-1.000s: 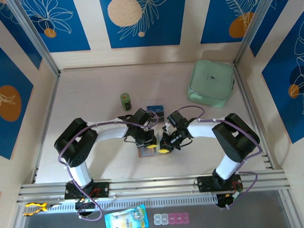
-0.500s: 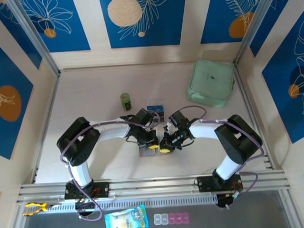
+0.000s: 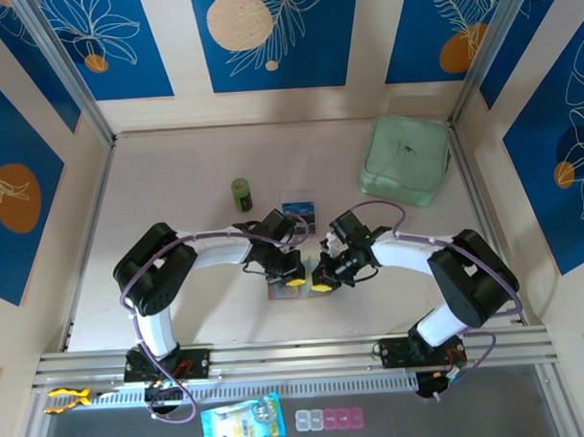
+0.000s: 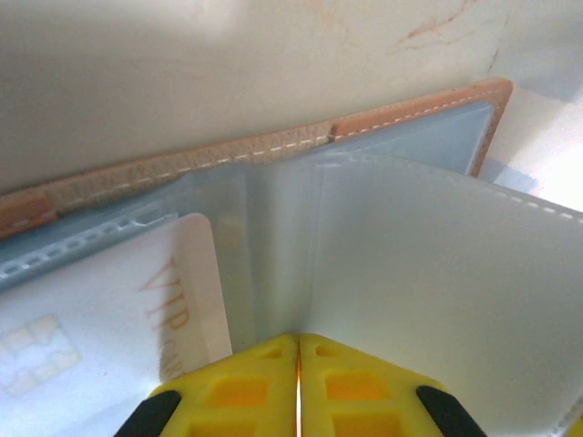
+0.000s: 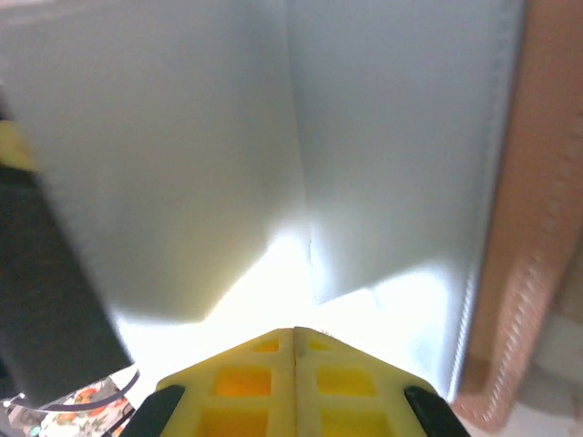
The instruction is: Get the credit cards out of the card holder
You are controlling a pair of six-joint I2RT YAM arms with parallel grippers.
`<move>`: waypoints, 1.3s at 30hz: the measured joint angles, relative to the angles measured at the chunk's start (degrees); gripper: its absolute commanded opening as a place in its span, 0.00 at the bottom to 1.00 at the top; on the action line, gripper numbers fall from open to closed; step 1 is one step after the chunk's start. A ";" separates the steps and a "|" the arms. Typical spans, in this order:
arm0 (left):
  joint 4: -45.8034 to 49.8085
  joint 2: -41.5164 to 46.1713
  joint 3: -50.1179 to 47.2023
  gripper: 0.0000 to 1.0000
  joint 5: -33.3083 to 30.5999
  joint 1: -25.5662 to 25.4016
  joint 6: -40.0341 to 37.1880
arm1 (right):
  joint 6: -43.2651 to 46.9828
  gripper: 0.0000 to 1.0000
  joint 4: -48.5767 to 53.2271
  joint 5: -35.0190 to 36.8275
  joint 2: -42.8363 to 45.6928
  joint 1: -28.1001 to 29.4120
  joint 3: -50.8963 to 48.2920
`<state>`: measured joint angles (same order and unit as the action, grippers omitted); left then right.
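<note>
The card holder (image 3: 280, 293) lies open on the table between my two arms, tan-pink edge (image 4: 182, 164) outside and grey lining (image 4: 428, 273) inside. A pale pink card (image 4: 109, 309) printed "VIP" sits in its left pocket. My left gripper (image 3: 292, 279) is shut, its yellow tips (image 4: 298, 339) pressed into the fold of the lining. My right gripper (image 3: 320, 286) is shut too, with its tips (image 5: 294, 331) against the grey lining near the tan rim (image 5: 537, 228). A blue and dark card (image 3: 298, 212) lies on the table just behind the grippers.
A small green can (image 3: 241, 193) stands behind the left gripper. A mint-green case (image 3: 405, 159) rests at the back right corner. In front of the rail lie a blue packet (image 3: 242, 422), a pill box (image 3: 328, 420) and a yellow tool (image 3: 66, 397).
Both arms have shifted slightly to the right, the right elbow most. Both grippers stay shut at the card holder.
</note>
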<state>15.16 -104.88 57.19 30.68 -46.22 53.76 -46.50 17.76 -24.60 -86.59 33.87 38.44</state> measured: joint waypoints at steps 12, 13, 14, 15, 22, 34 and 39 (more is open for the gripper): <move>0.00 0.00 0.00 0.11 -0.02 0.00 0.00 | 0.31 0.06 1.33 1.33 0.37 -0.72 -0.11; 0.00 0.00 0.00 0.11 -0.02 0.00 0.00 | 0.09 0.05 0.39 0.87 -0.50 -0.61 -0.24; 0.00 0.00 0.00 0.11 0.00 0.00 0.00 | -0.11 0.06 -0.42 0.48 -1.31 -0.48 -0.39; -0.02 0.00 0.00 0.11 0.00 0.00 -0.02 | -0.33 0.06 -1.07 0.13 -2.05 -0.33 -0.50; 0.00 0.17 0.00 0.11 -0.02 0.00 0.00 | -1.64 0.06 -4.59 -1.40 -3.78 0.55 -0.68; 0.04 0.57 0.00 0.11 -0.04 0.00 0.39 | -2.05 0.06 -6.95 -3.30 -6.43 1.40 -0.68; -0.52 0.57 -0.02 0.11 0.00 0.00 1.49 | -2.05 0.06 -6.69 -3.26 -6.32 1.42 -0.68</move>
<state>14.63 -104.31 57.17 30.68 -46.22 55.24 -48.56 11.07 -27.86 -92.90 35.29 37.76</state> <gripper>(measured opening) 0.112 0.063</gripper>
